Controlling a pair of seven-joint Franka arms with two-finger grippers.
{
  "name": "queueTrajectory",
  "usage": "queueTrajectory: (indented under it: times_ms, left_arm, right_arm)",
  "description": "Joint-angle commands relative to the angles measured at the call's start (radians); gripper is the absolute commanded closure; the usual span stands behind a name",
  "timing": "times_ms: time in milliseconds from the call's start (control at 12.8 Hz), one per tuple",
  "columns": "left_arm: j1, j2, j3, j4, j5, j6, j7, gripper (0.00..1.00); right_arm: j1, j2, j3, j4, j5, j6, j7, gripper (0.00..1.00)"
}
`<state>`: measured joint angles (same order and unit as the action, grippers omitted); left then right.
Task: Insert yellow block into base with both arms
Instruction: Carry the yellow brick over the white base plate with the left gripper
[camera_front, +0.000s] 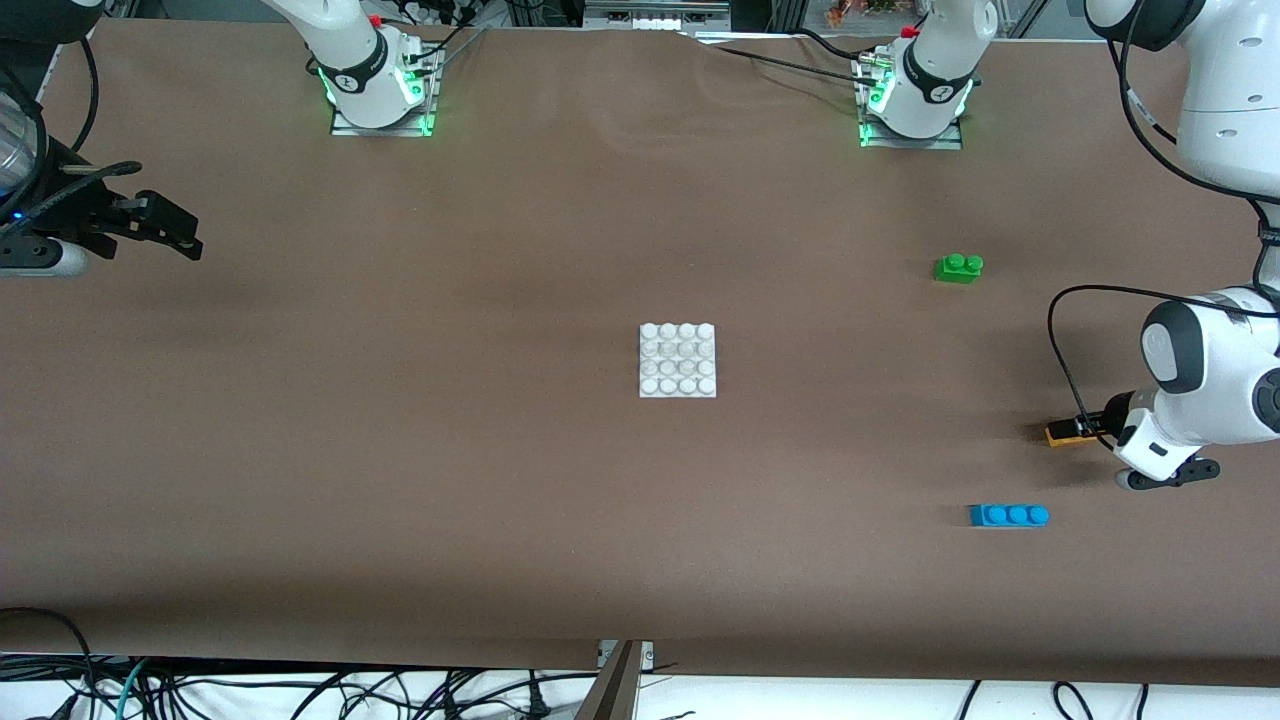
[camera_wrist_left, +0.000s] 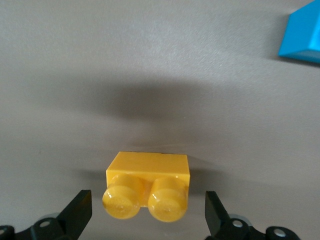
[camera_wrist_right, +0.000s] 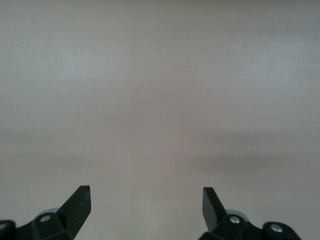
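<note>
Currently lying flat on the brown table (camera_front: 400, 480) toward the left arm's end: yellow block (camera_wrist_left: 148, 190), studs up, resting on the cloth and not lifted. Seen in the left wrist view between the two black fingers (camera_wrist_left: 76, 212), with a clear gap on each side; no contact with either pad. Mostly hidden in the front view by the left arm's wrist, with only an orange-yellow end showing (camera_front: 1062, 431).

Left gripper (camera_wrist_left: 147, 212): low over the yellow block, fingers spread wide apart, straddling the brick without clamping it.

Nearby toward the same end of the table: blue brick (camera_front: 1008, 515), three studs, nearer to the front camera than the yellow block and apart from it; one corner also visible in the left wrist view. Green brick (camera_front: 958, 267), two studs, farther from the front camera than the yellow block, well apart.

Base (camera_front: 678, 360): white square plate with a four-by-four stud grid, near the middle of the table, well apart from all three bricks, studs bare.

Right gripper (camera_wrist_right: 146, 207): held up over bare cloth at the right arm's end of the table, waiting, fingers spread apart, gripping nothing. Shown in the front view as a dark hand at the picture's edge (camera_front: 150, 225), well apart from the base.
</note>
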<state>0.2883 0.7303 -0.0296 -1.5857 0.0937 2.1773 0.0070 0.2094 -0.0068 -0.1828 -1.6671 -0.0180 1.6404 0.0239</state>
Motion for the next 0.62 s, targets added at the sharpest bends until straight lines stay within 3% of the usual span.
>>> queueTrajectory:
  times_ms: [0,389,545]
  left_arm:
    - [-0.001,0.021,0.005,0.038,-0.023,-0.010,0.034,0.10]
    - [0.009,0.023,0.005,0.041,-0.078,-0.010,0.034,0.60]
    - [0.009,0.017,0.005,0.044,-0.074,-0.010,0.060,0.64]
  right_arm:
    - [-0.004,0.004,0.002,0.015,-0.008,-0.025,-0.009,0.01]
    - [-0.004,0.004,0.003,0.015,-0.008,-0.025,-0.004,0.01]
    - [-0.002,0.001,0.006,0.015,-0.002,-0.066,0.005,0.01]
